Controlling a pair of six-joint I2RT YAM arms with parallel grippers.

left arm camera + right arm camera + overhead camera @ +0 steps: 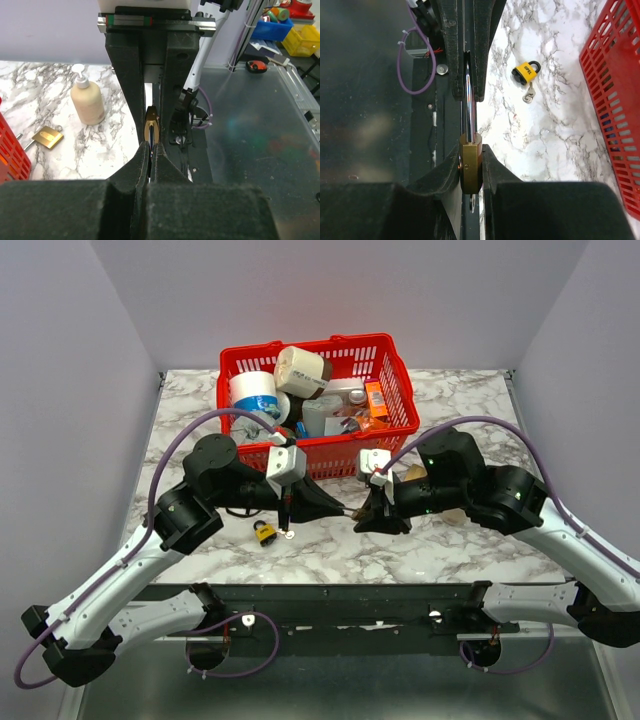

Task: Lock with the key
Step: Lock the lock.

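Right hand (471, 150) clamps brass padlock (470, 172) (chrome shackle (469, 100), veined marble (555, 125)).

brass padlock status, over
Left pincer shut on shackle. Right pincer clamps brass padlock body. No clear view of key. Yellow padlock lies aside, not obstructing.

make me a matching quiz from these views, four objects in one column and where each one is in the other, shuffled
Objects
1. yellow padlock
2. long-shackle brass padlock
3. pump bottle
4. red basket

Places
a. clamped in the right gripper
b. at the back of the marble table, full of items
c. standing upright near a loose brass padlock
d. lying on the marble with keys next to it

Pairs: 1-d, 2-a, 3-c, 4-b
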